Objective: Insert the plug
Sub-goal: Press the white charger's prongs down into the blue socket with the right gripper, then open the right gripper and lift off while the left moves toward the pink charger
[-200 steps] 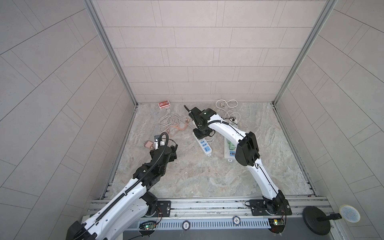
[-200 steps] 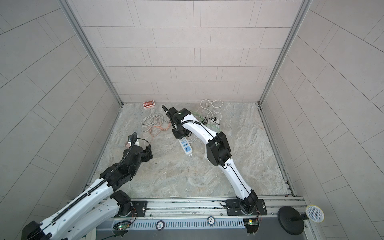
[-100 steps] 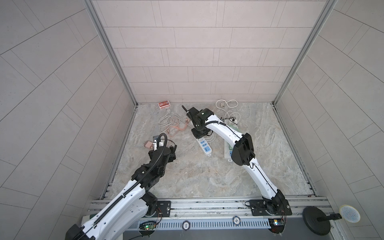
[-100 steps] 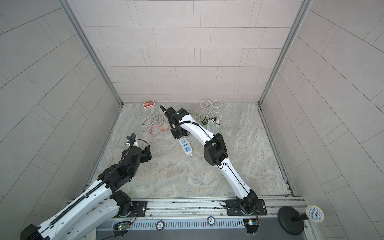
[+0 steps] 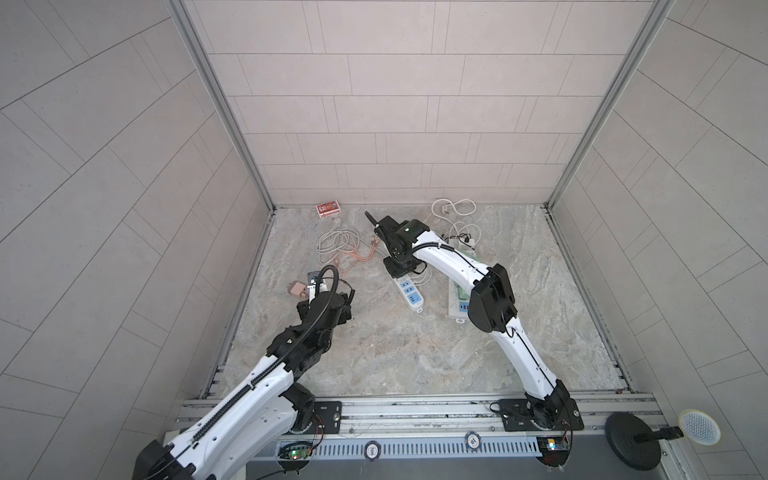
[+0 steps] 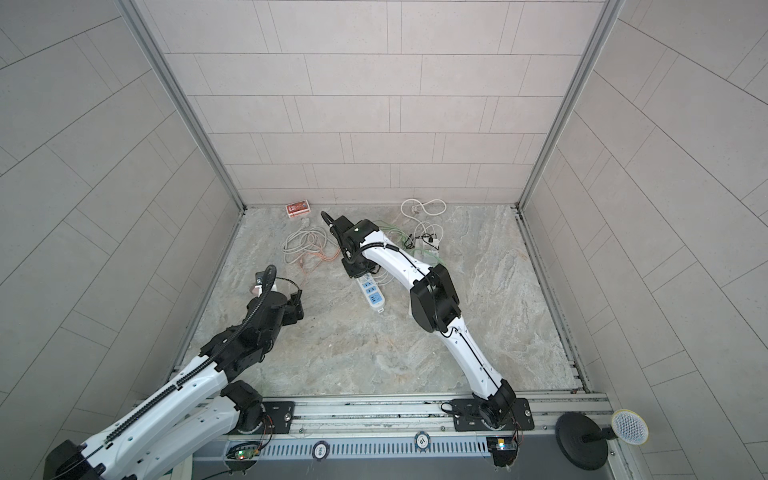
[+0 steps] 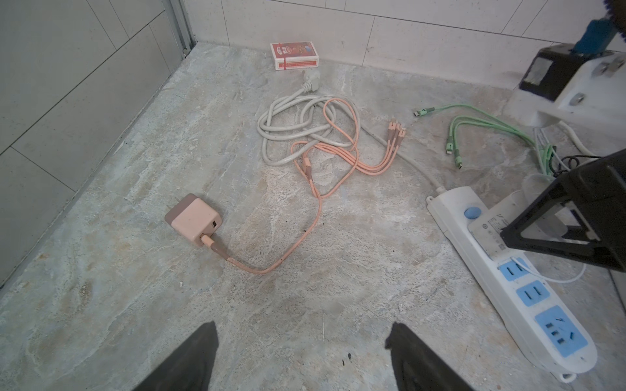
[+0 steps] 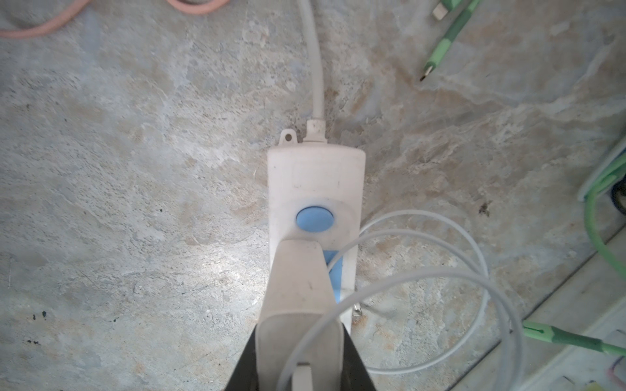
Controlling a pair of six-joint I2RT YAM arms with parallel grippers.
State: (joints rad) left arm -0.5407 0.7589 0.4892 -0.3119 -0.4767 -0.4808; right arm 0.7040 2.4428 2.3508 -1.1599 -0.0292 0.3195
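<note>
Hardly anything has been moved in the last second: both arms are found almost where they were. The marble floor (image 5: 415,353) is spanned by the right arm (image 5: 453,262), which is bent over the middle and reached down to the cord end of the white power strip (image 5: 409,293). The left arm (image 5: 257,386) is held low near the left wall.

The right gripper (image 8: 299,365) is clamped on the white charger (image 8: 296,281). This charger is set against the strip's face, over the socket just beside the blue switch (image 8: 315,219); whether its prongs are fully seated cannot be told. The left gripper (image 7: 301,338) is held above bare floor, its fingers (image 7: 196,359) spread apart with nothing between them.

A coiled grey cable (image 7: 281,125) is tangled with a pink cable (image 7: 318,210), which is plugged into a pink charger (image 7: 194,220) lying near the left wall. Green cables (image 7: 484,123) are spread beside the strip, and a red card box (image 7: 294,54) is set against the back wall.
</note>
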